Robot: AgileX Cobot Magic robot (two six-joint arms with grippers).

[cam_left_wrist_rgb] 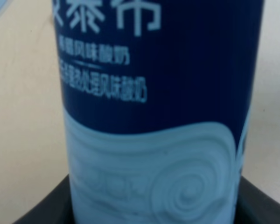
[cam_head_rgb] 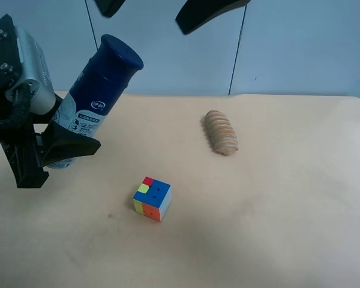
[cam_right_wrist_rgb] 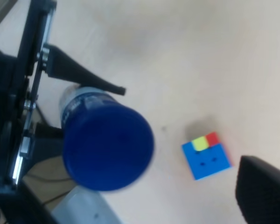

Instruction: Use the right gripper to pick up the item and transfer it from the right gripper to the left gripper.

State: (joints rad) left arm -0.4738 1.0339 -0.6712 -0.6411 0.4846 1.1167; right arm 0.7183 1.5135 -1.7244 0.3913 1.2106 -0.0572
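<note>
The bottle (cam_head_rgb: 102, 84) was up off the beige counter (cam_head_rgb: 276, 210), tilted, with its white lower part clamped between the fingers of the left gripper (cam_head_rgb: 69, 141) near the counter's edge. Above it the right gripper (cam_head_rgb: 145, 19) hung with its fingers spread apart, holding nothing. The cube (cam_head_rgb: 152, 198) sat mid-counter, and the wooden piece (cam_head_rgb: 221, 132) lay well apart from it. Pale blue-grey wall panels (cam_head_rgb: 300, 48) rose behind.
</note>
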